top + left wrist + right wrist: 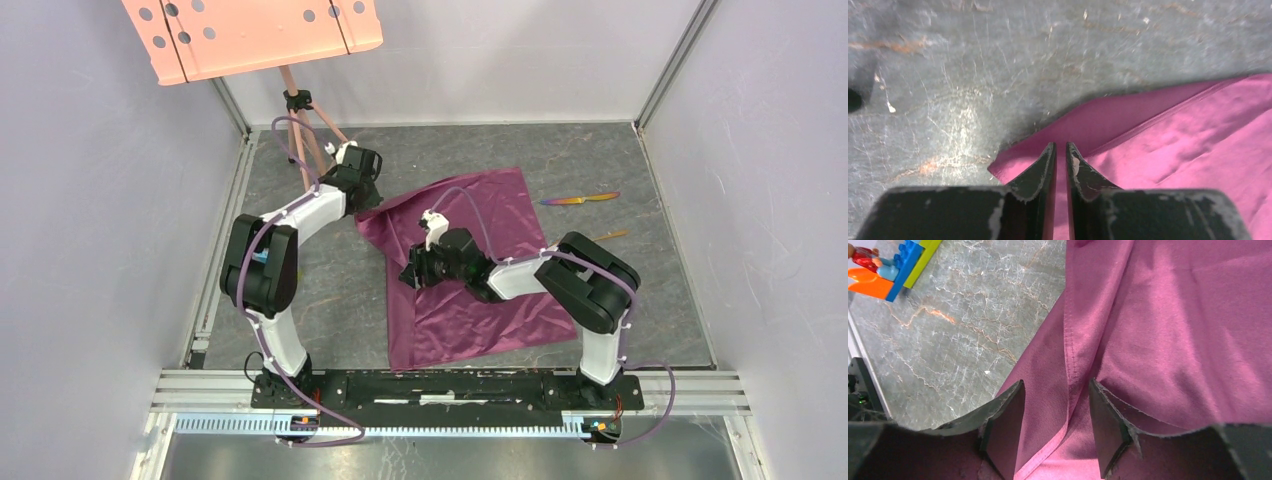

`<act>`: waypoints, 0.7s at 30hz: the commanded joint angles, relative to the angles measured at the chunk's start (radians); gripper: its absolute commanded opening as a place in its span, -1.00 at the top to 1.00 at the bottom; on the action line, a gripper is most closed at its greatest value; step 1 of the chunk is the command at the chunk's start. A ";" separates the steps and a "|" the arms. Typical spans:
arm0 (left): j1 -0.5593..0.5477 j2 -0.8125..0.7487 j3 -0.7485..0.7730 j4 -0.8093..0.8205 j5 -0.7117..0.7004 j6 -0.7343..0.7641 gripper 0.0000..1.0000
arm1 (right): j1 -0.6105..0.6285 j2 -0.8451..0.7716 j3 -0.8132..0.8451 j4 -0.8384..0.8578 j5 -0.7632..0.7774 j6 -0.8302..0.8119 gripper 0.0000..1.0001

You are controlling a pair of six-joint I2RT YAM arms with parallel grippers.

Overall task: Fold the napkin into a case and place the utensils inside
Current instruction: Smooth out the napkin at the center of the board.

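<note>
Napkin (450,320) lies mostly flat on the grey surface (330,290), mid work area, not yet a case; its far-left corner is rumpled. It's thin, shiny cloth, so prob. v. light, limp and slippery: it'll sag, slide on the stone and slip out of a shallow pinch, but there's nothing to break. Best hold, imo, is at a corner or along the stitched hem, where it's doubled and gives more bite. Left gripper (1060,148) sits at that far-left corner, closed to a thin slit w/ pink cloth showing in the slit, so it looks pinched on the corner. Right gripper (1055,390) is low over the napkin's left part, about half open, fingers either side of a raised hem ridge but not clamped on it. Knife (580,199) and spoon (610,235) lie on bare surface to the right, apart from the cloth, spoon near the right arm's elbow. Both are slim, hard, smooth and flat, so awkward to get under; take mid-handle.
</note>
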 commanded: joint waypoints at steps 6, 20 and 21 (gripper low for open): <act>0.043 0.039 0.167 -0.057 -0.039 0.081 0.85 | 0.059 0.072 0.133 -0.044 0.073 0.007 0.54; 0.047 -0.395 0.141 -0.374 0.029 0.169 -0.68 | 0.112 0.269 0.332 0.244 0.026 0.613 0.88; 0.048 -0.416 0.144 -0.410 0.010 0.190 -0.70 | 0.116 0.301 0.375 0.237 -0.006 0.626 0.85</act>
